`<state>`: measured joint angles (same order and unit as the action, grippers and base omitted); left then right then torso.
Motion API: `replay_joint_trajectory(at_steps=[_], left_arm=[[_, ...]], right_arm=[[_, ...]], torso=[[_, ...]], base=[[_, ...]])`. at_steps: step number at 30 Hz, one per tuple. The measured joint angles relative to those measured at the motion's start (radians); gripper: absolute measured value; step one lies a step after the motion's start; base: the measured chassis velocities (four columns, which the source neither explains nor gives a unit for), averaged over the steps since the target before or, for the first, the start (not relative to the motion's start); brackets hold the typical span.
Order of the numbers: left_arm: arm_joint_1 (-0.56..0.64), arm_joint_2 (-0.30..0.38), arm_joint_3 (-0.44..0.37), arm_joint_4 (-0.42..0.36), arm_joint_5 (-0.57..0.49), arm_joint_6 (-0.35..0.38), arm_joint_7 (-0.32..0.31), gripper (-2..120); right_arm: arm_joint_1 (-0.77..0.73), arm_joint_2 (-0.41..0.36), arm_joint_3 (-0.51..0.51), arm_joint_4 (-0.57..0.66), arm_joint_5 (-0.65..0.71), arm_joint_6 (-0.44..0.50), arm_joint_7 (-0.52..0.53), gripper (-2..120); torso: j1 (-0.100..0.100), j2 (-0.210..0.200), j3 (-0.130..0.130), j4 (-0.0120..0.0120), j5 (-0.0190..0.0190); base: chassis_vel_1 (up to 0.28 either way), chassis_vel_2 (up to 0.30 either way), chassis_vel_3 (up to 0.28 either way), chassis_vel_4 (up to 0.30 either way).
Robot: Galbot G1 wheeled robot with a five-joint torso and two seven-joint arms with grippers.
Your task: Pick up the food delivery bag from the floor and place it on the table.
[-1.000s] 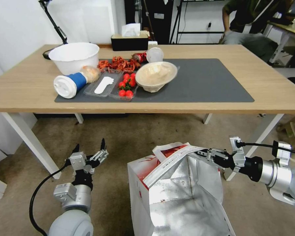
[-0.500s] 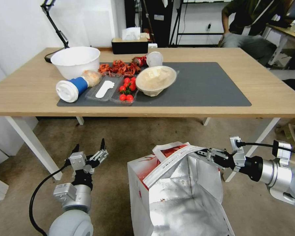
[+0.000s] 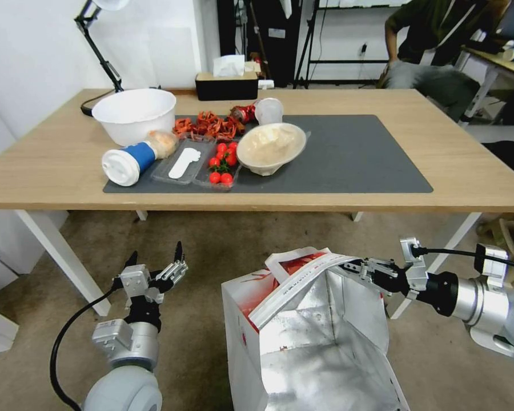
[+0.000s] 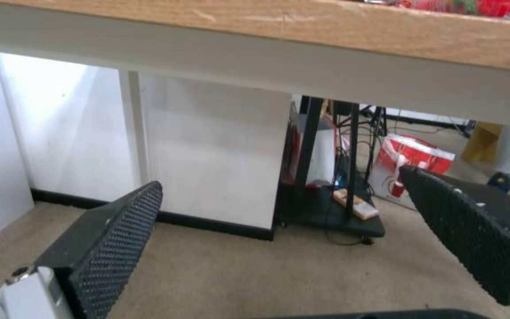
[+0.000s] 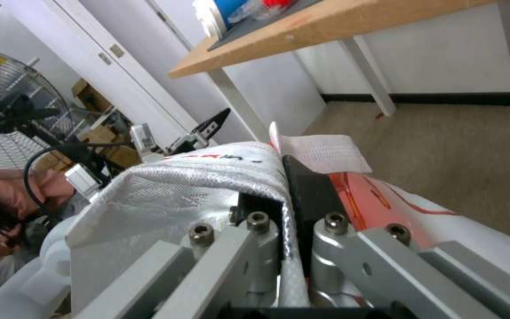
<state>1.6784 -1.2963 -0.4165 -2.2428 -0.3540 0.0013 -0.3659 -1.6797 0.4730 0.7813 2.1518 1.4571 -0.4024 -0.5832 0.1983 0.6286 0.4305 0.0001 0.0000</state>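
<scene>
We see the left gripper [image 3: 157, 258] low over the floor [image 3: 211, 251], pointing forward, jaws spread wide, empty. Food delivery bag [image 3: 302, 337] sits below the table [image 3: 474, 165]. Right gripper [image 3: 357, 265] reaches in sideways, clamped onto the bag's rim.

L hand [image 4: 279, 208] fingers spread wide, low over floor [image 4: 255, 274], under table [image 4: 267, 26] edge.
</scene>
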Motion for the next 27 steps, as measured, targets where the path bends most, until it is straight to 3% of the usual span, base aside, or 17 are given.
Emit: replay_joint_trajectory(at_steps=[27], left_arm=[[-0.002,0.000,-0.002,-0.001,0.001,-0.002,0.001,100]], right_arm=[[0.000,-0.001,0.000,0.001,-0.006,0.001,-0.004,0]], torso=[[0.046,0.115,0.068,0.0000,0.0000]], base=[[0.000,0.000,0.000,0.000]])
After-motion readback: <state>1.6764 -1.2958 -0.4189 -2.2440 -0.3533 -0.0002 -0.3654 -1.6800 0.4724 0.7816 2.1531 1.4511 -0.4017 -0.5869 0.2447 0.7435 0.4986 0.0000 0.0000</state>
